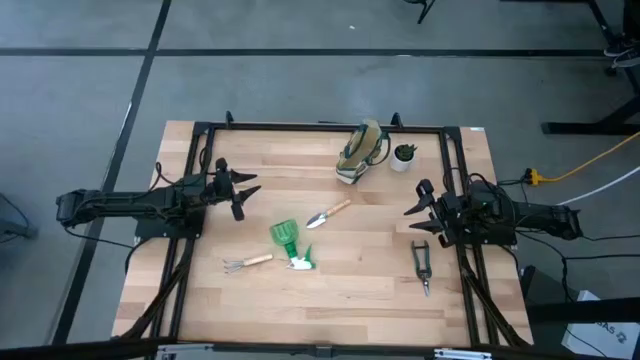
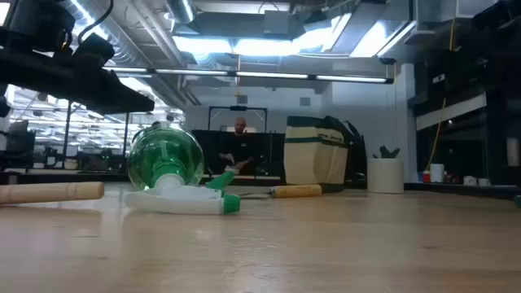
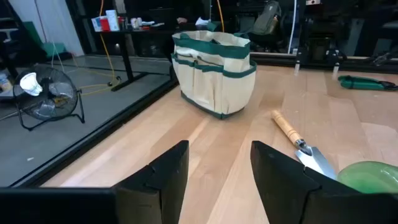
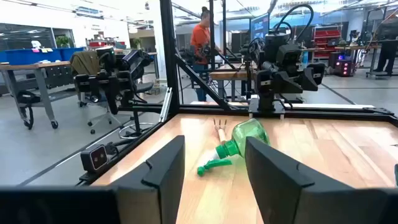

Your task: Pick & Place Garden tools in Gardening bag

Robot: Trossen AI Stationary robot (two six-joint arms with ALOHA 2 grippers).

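Grey floor surrounds the wooden counter (image 1: 330, 290) in the high view. At its upper middle lies the gardening bag (image 1: 361, 150), with a small white plant pot (image 1: 403, 157) just right of it. Near the centre lie the trowel (image 1: 328, 214), the green sprayer piece (image 1: 289, 243) and the pronged rake (image 1: 246, 262); the pruning shears (image 1: 422, 265) lie at the lower right. The left claw (image 1: 243, 191) hangs at the left with its fingers apart and nothing between them. The right claw (image 1: 418, 215) hangs at the right, also apart and holding nothing.
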